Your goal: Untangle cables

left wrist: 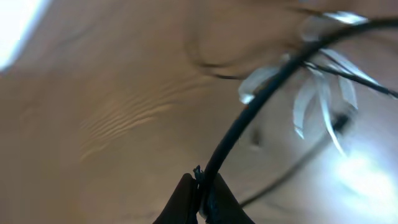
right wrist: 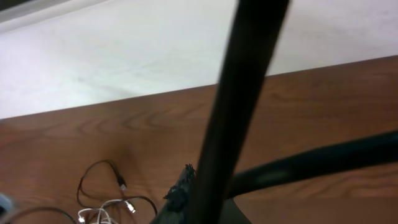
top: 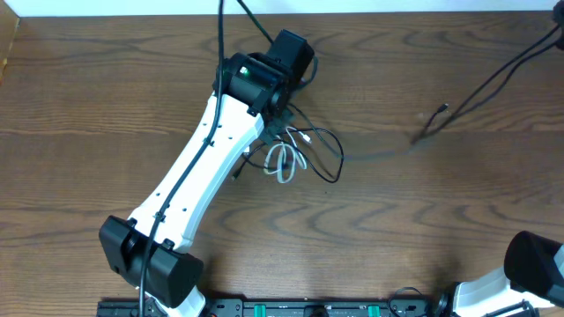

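Black cable (left wrist: 231, 130) is pinched in the left fingers (left wrist: 181, 202) over the knot mid-table (top: 423, 220). It's not untangled yet: it loops through the white cable (top: 282, 164), and the black lead (top: 493, 75) on the right is held up by the right fingers. Right fingers (right wrist: 179, 190) sit behind a blurred dark bar, but they're clenched.

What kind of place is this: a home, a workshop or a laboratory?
Probably a robotics laboratory bench: a wooden table, a white robot arm mounted at its near edge, and tangled cables lying on it.
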`<action>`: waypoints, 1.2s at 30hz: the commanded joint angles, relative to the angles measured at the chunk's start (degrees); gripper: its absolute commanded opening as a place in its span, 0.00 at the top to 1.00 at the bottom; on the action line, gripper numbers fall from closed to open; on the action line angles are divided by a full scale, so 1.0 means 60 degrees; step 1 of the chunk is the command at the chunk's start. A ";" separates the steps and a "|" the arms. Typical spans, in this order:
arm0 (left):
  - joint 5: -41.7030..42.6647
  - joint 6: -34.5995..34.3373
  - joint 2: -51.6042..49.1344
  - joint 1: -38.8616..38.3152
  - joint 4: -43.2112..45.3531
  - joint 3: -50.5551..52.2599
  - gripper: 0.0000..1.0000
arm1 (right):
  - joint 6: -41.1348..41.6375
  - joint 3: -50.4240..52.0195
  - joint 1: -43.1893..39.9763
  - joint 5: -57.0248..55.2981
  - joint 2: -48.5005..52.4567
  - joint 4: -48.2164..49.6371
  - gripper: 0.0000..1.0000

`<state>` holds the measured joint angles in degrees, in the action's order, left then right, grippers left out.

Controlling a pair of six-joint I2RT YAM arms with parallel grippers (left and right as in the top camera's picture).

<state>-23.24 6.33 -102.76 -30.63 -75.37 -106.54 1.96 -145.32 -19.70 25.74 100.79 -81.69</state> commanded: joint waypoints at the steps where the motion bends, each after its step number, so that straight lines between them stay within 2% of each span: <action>1: -0.2412 -0.2109 0.0026 0.0015 0.0215 -0.0007 0.93 | -0.0313 -0.0011 -0.0011 0.0066 -0.0044 -0.0026 0.99; 5: -0.1457 -0.1953 0.0022 -0.0047 0.0288 -0.0007 0.93 | -0.0382 -0.0011 -0.0011 0.0062 -0.0044 -0.0029 0.99; 11: 0.1494 0.0350 0.0015 -0.0051 0.0189 -0.0004 0.93 | -0.0415 -0.0011 -0.0011 0.0066 -0.0044 -0.0033 0.99; 14: 0.0878 -0.0029 0.0018 -0.0047 0.0448 -0.0007 0.92 | -0.0412 -0.0011 -0.0011 0.0124 -0.0044 -0.0069 0.99; 18: -0.1545 -0.1031 0.0073 -0.0051 0.0718 -0.0168 0.92 | -0.0415 -0.0011 -0.0011 0.0310 -0.0044 -0.0095 0.99; 21: -0.2765 -0.0911 0.0120 -0.0058 0.0641 -0.0350 0.93 | -0.0415 -0.0011 -0.0011 0.0310 -0.0044 -0.0109 0.99; 22: -0.2896 -0.0470 0.0138 -0.0058 0.0605 -0.0368 0.93 | -0.0415 -0.0011 -0.0011 0.0310 -0.0044 -0.0106 0.99; 25: -0.2794 0.0637 0.0153 -0.0073 0.0302 -0.0364 0.93 | -0.0415 -0.0011 -0.0011 0.0310 -0.0044 -0.0098 0.99; 27: -0.2393 0.0911 0.0149 -0.0076 -0.0047 -0.0361 0.93 | -0.0415 -0.0011 -0.0011 0.0310 -0.0044 -0.0106 0.99; 31: -0.1410 0.0838 0.0149 -0.0076 -0.1064 -0.0313 0.93 | -0.0532 -0.0011 -0.0011 0.0306 -0.0044 -0.0168 0.99; 36: -0.1377 -0.0004 0.0146 -0.0025 -0.1974 -0.0171 0.92 | -0.0528 -0.0011 -0.0011 0.0310 -0.0044 -0.0178 0.99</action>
<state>-32.27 8.64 -102.74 -30.96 -85.89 -106.98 -0.10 -145.32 -19.70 27.07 100.86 -82.70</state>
